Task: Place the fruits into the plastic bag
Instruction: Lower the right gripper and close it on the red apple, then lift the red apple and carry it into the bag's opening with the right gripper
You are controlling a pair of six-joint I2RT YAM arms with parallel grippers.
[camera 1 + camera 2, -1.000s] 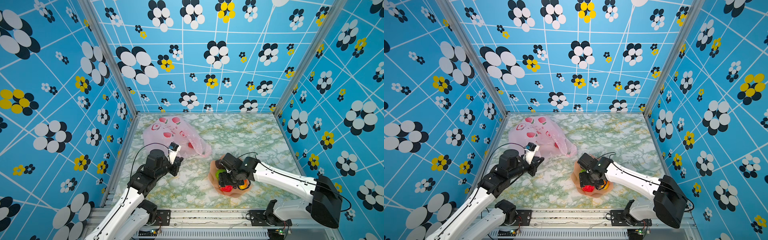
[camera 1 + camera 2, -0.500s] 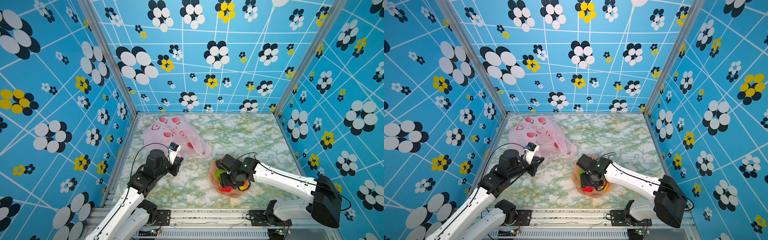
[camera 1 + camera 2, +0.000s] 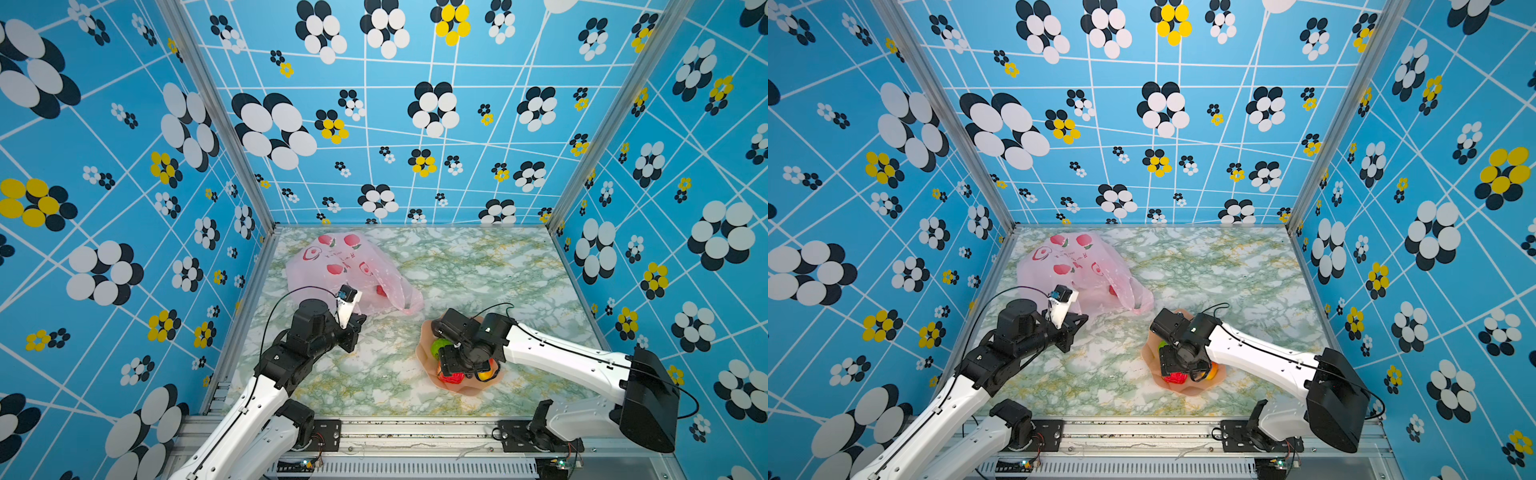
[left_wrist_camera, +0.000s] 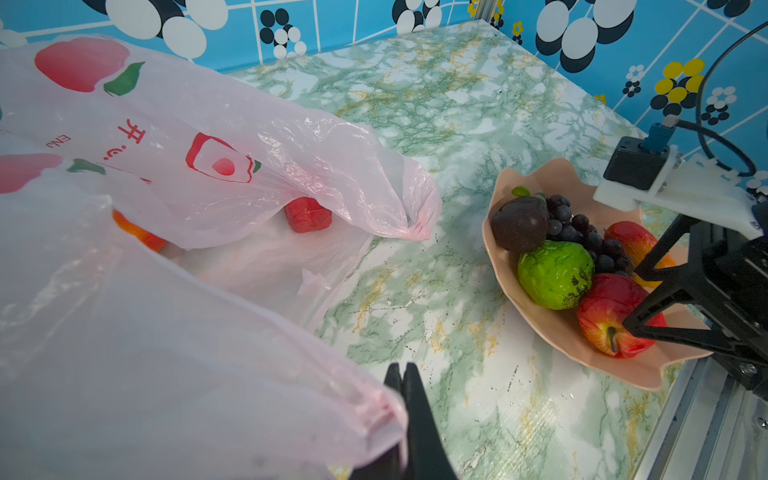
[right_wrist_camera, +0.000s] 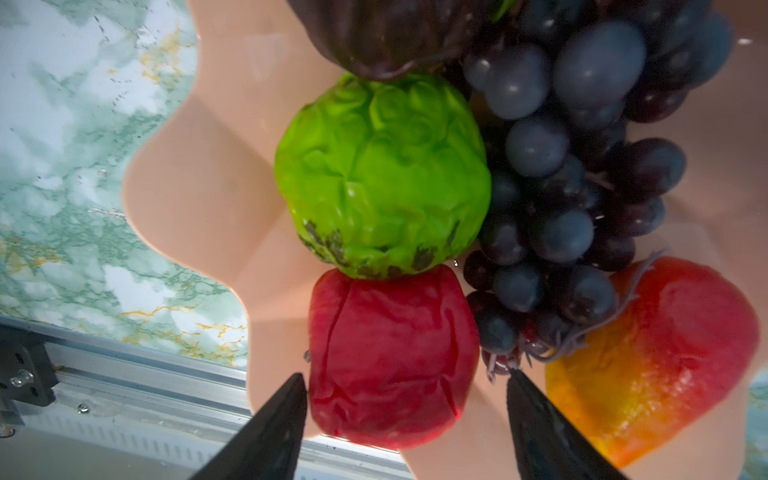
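Observation:
The pale pink plastic bag (image 3: 345,266) (image 3: 1075,266) (image 4: 208,145) lies at the back left, mouth facing the bowl. A red strawberry (image 4: 307,214) and an orange fruit (image 4: 141,232) lie inside it. My left gripper (image 3: 357,324) (image 4: 401,372) is shut on the bag's near edge. My right gripper (image 3: 455,370) (image 5: 406,376) is open, low in the peach bowl (image 4: 540,320) (image 5: 199,187), one finger on each side of the red apple (image 5: 390,357) (image 4: 611,316). Beside the apple lie the green fruit (image 5: 382,174), grapes (image 5: 561,166), a mango (image 5: 673,353) and a dark brown piece (image 4: 519,222).
The bowl stands near the table's front edge, close to the metal rail (image 5: 145,374). Bare marble tabletop (image 3: 478,270) stretches between bag and bowl and to the back right. Patterned blue walls (image 3: 415,124) close in three sides.
The right gripper has shifted only slightly over the bowl and its jaws stay apart. The left arm and the bag have not moved.

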